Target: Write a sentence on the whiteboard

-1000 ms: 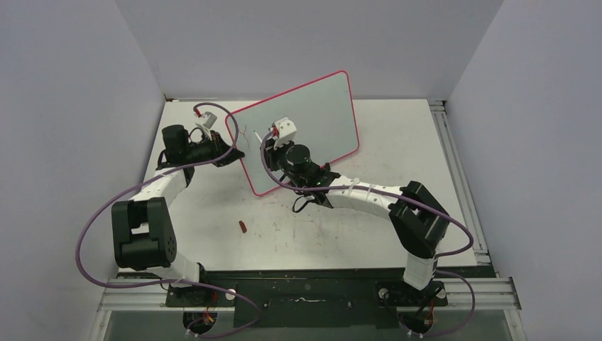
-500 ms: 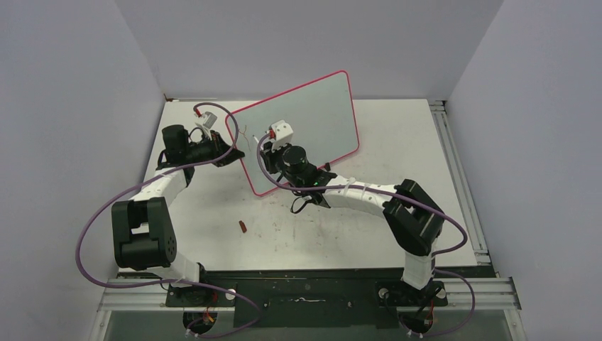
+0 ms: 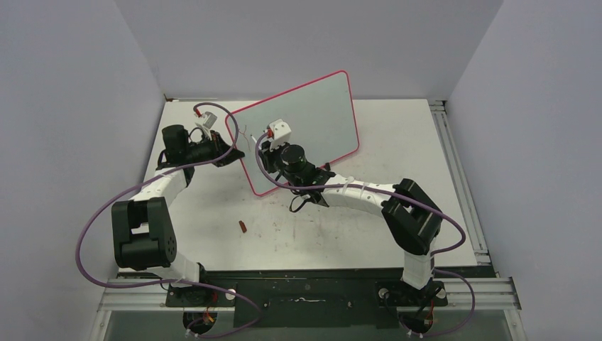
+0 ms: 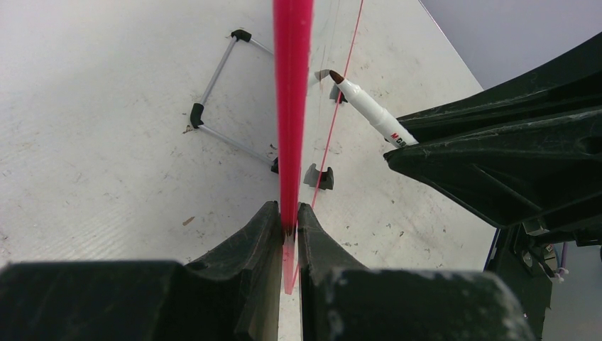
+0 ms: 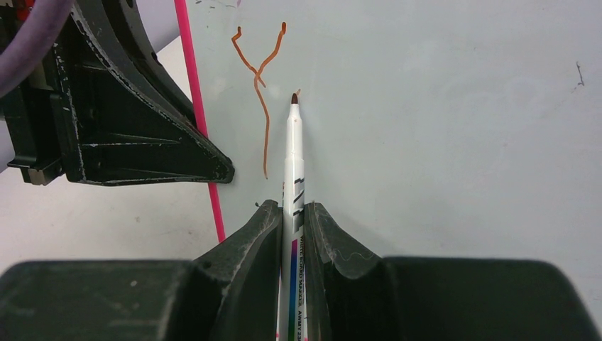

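The whiteboard [image 3: 312, 117], pale grey with a pink-red rim, stands tilted on the table. My left gripper [image 3: 228, 152] is shut on its left rim, seen edge-on in the left wrist view [image 4: 292, 106] between my fingertips [image 4: 272, 220]. My right gripper [image 3: 265, 147] is shut on a white marker [image 5: 292, 156], whose brown tip is at the board face. Of the sentence, only one reddish-brown "Y"-like stroke [image 5: 259, 78] shows, just left of the tip. The marker also shows in the left wrist view [image 4: 365, 106].
A small red-brown cap [image 3: 242, 226] lies on the table in front of the board. A thin wire stand with black corners [image 4: 213, 99] and a black clip foot [image 4: 319, 176] sit by the board's base. Enclosure walls close in left, right and behind.
My right gripper has moved a little to the left along the board with the marker. The left arm and the board have not moved.
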`<action>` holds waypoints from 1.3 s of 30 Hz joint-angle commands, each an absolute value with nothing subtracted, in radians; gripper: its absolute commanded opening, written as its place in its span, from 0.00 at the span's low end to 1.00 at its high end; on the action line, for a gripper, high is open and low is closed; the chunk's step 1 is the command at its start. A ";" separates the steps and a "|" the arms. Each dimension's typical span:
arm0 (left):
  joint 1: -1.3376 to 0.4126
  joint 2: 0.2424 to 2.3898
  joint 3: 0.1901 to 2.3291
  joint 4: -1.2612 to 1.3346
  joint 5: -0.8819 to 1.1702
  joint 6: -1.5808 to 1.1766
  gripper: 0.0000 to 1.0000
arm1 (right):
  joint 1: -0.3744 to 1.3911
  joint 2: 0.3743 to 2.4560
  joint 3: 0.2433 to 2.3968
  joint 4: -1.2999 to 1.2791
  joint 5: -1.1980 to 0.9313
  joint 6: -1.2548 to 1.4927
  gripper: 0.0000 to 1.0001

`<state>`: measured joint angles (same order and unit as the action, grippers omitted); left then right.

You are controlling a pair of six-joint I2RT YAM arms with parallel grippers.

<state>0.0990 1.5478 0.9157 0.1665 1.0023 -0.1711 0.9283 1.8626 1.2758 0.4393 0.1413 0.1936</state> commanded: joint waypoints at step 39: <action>0.097 1.522 0.947 0.149 0.990 -0.160 0.00 | 0.909 1.845 1.253 0.438 0.197 0.189 0.05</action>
